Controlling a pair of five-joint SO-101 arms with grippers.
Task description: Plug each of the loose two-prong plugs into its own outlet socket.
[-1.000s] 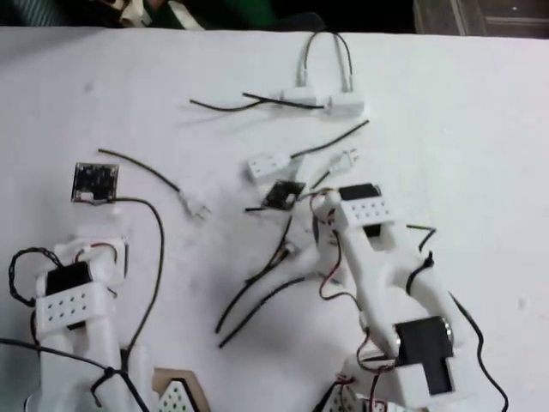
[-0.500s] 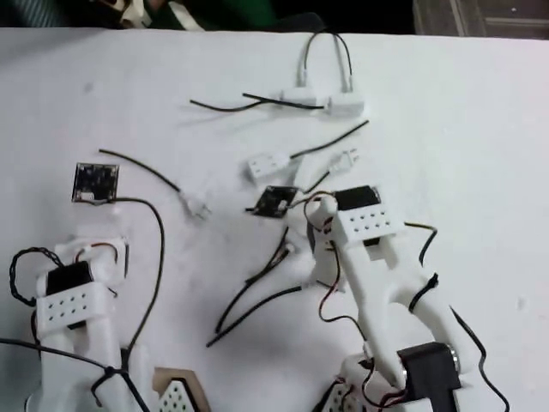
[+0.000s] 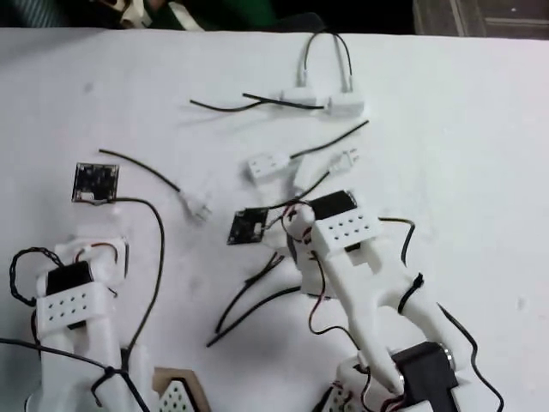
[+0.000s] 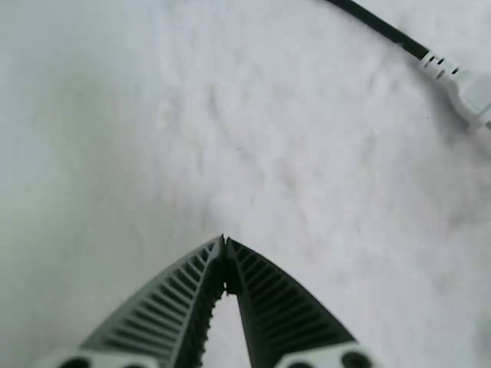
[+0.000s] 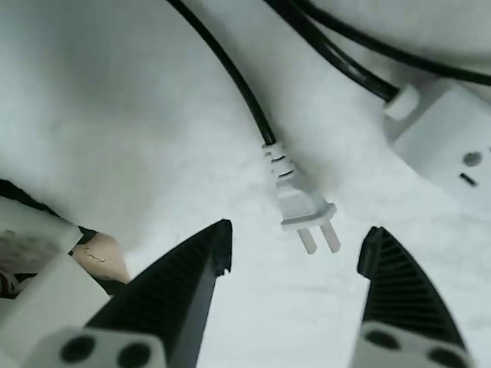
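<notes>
Fingers [image 5: 188, 287] apart, the right gripper [image 5: 298, 249] has slid leftward in the high view; a plug [image 5: 299, 201] now lies just between them, ready for grasping; the left gripper [image 4: 225, 257] has its fingers together.

From my station I see a white desk [image 3: 480, 172], its surface faintly mottled and evenly lit, with only soft shadows. Beyond the desk's far edge the room is dark. Behind the middle of that edge lies something green [image 3: 232, 13], behind its right end a grey ribbed container [image 3: 480, 15], and behind its left end some striped fabric [image 3: 30, 13].
</notes>
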